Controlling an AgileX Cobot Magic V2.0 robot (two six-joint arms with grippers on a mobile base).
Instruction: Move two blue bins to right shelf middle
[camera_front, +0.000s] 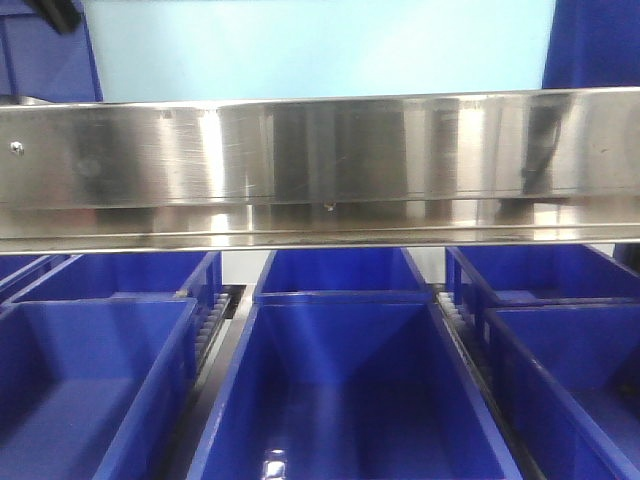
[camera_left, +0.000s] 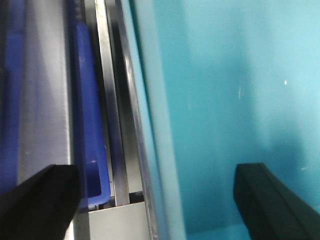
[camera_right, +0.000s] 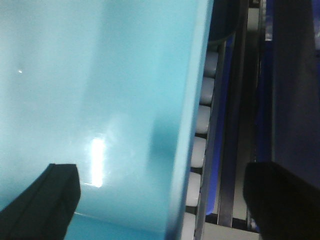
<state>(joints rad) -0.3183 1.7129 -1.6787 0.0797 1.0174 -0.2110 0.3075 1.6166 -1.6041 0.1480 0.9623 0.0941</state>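
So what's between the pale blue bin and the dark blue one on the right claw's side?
A row of white rollers runs between the pale blue bin and the dark blue bin, shown in the right wrist view.

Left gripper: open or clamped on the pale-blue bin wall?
Open. The left gripper has its black fingers wide apart, straddling the rim of the pale light-blue plastic bin, with visible gaps on both sides.

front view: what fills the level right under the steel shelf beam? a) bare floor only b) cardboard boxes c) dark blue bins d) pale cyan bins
c: dark blue bins sit side by side under the steel beam, while the only pale light-blue bin in this view is above it.
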